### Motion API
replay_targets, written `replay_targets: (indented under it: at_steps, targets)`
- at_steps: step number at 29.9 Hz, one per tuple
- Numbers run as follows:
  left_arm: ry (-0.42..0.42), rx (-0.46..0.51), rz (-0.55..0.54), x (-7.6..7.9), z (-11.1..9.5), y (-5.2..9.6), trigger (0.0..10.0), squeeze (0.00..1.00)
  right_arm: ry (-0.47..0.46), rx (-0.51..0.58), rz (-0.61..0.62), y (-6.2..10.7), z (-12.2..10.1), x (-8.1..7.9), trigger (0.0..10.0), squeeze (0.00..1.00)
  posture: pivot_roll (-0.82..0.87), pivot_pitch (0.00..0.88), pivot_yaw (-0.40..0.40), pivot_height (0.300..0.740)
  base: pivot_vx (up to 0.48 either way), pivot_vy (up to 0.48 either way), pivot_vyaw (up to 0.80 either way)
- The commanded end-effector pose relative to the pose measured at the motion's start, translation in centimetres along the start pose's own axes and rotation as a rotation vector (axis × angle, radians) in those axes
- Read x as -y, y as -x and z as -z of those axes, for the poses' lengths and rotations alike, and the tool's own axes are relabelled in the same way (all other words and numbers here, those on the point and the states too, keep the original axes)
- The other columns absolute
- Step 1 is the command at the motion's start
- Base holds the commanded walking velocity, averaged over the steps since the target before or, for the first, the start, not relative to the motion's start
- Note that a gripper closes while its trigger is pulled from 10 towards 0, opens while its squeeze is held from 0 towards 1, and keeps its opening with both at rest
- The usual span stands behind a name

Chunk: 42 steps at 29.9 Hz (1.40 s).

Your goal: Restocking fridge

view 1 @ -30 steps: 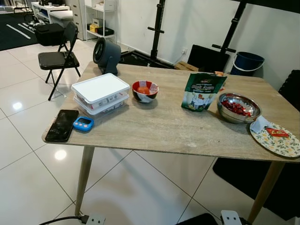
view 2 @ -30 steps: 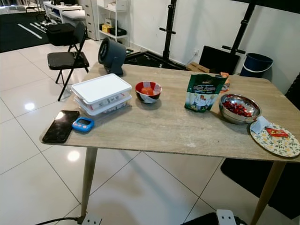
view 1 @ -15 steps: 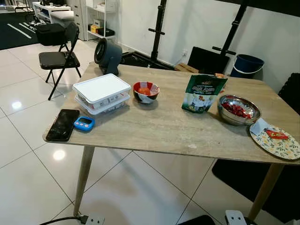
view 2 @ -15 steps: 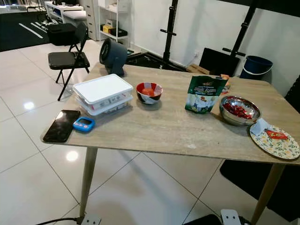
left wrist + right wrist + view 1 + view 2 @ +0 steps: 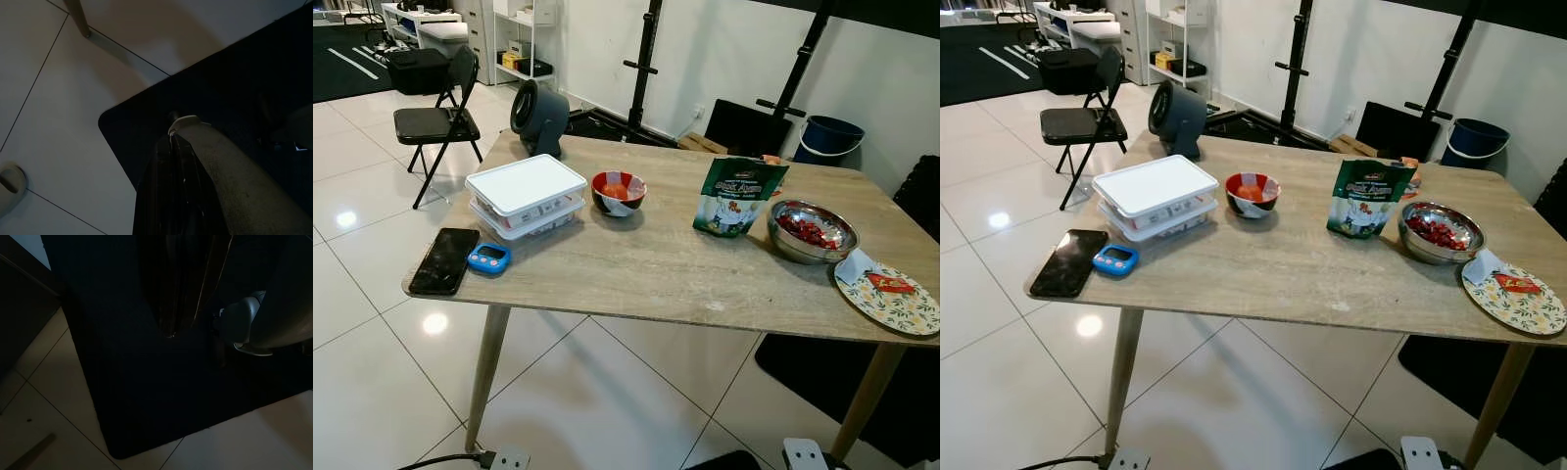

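Table holding green pouch, steel bowl, white containers

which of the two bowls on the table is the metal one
The steel bowl holding red pieces, between the green pouch and the floral plate. The other, the red-rimmed patterned bowl, sits beside the white lidded containers.

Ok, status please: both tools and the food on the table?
Both tools hang idle, shut. Green pouch, steel bowl, white boxes untouched on table. Nothing in the way.
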<state>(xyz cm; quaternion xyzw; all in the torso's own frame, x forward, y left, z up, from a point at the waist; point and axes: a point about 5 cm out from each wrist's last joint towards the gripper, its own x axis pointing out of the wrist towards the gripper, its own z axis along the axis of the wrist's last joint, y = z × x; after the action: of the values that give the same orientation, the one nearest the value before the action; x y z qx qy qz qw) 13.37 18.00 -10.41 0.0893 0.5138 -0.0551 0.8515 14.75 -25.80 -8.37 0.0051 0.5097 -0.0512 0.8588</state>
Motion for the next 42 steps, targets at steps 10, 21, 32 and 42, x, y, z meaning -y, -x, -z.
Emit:
replay_targets:
  at_steps: [10, 21, 32, 42]
  targets:
    - [-0.026, -0.063, 0.025, 0.7, 1.1, 0.1, 10.0, 0.0, -0.003, -0.025, 0.015, 0.2, 0.6, 0.8, 10.0, 0.0, 0.04, 0.0, -0.095, 0.74, 0.0, 0.0, 0.0]
    - [-0.05, -0.074, 0.028, 0.4, 1.4, 0.2, 10.0, 0.0, 0.001, -0.03, 0.003, 0.0, 0.8, -0.2, 10.0, 0.0, 0.03, 0.0, -0.085, 0.74, 0.0, 0.0, 0.0]
    - [-0.046, -0.065, 0.023, 0.3, 1.1, 0.1, 10.0, 0.0, 0.005, -0.04, -0.006, 0.0, 1.2, -0.7, 10.0, 0.0, 0.04, 0.0, -0.082, 0.74, 0.0, 0.0, 0.0]
    - [-0.044, -0.08, 0.023, 0.3, 1.8, 0.3, 10.0, 0.0, 0.019, -0.039, -0.01, 0.0, 0.9, -0.6, 10.0, 0.0, 0.05, 0.0, -0.09, 0.74, 0.0, 0.0, 0.0]
